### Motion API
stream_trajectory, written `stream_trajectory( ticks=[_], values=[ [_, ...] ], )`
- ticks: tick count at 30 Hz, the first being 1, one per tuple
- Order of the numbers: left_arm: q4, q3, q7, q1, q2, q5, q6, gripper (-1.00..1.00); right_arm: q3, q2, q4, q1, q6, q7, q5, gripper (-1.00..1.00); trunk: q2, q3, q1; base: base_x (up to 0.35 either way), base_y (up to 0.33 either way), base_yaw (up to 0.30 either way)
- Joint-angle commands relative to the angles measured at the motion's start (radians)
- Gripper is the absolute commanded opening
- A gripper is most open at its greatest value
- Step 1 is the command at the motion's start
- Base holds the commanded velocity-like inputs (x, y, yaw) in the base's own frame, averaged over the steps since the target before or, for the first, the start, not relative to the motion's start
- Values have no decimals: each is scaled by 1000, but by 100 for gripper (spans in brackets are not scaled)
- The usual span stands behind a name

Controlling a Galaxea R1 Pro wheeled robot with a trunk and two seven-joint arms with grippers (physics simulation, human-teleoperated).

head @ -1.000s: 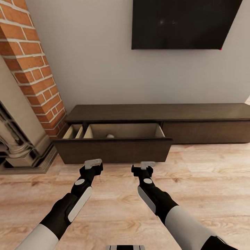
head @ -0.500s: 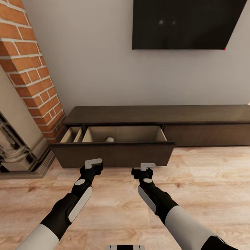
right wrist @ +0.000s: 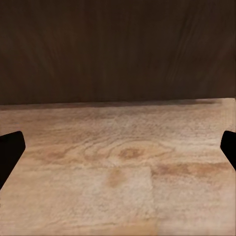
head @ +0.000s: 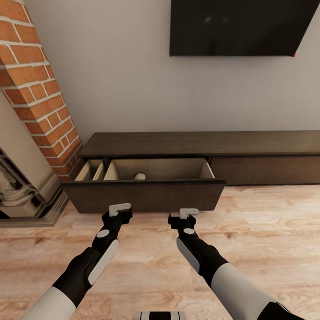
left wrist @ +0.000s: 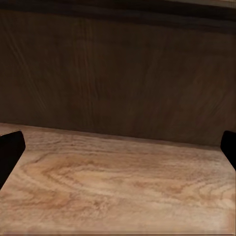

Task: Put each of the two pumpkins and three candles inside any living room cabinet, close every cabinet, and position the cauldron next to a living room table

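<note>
- Head view: the left gripper (head: 120,210) and right gripper (head: 184,215) hover empty just short of the dark front of the cabinet (head: 200,144), whose pull-out drawer (head: 144,195) stands open. A small pale object, perhaps a candle (head: 139,176), lies inside. Both forearms reach forward, low over the floor (head: 266,231), roughly parallel. To shut the drawer well, both grippers should probably press squarely and evenly on its front.
- Left wrist view: jaws spread wide, fingertips (left wrist: 10,150) at the frame edges, facing the drawer front.
- Right wrist view: jaws likewise spread, holding nothing, fingertips (right wrist: 11,147) apart, drawer front just ahead.
</note>
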Motion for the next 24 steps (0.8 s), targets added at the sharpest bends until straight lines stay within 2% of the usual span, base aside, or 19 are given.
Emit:
stream_trajectory(
  ticks=[1, 24],
  values=[
    [-2, -4, 9, -1, 1, 6, 3, 100, 5, -1, -2, -1, 3, -8, -4, 100, -1, -5, 0, 0, 0, 0],
    [-1, -9, 9, -1, 1, 5, 3, 100, 7, -1, -3, -1, -116, -9, 8, 100, -6, -94, 11, 0, 0, 0]
  ],
)
